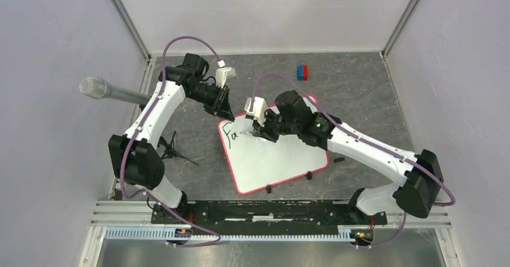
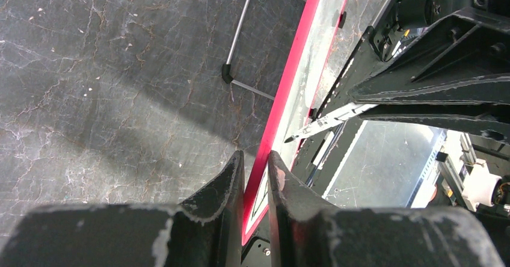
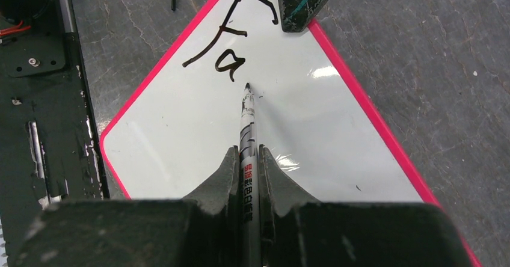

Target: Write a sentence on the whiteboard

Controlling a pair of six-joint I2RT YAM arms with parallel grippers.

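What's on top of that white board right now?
Two black letters, "Fa", with the tip of a marker just beside them, held by the right fingers. The left fingers pinch the far rim of the board; the corner beneath them is hidden.

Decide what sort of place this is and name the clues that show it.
Most likely a robot lab test cell: plain pale panel walls enclose a dark marbled tabletop, two white-and-black robot arms are mounted along a slotted metal rail, and a silver mesh-headed microphone pokes in.
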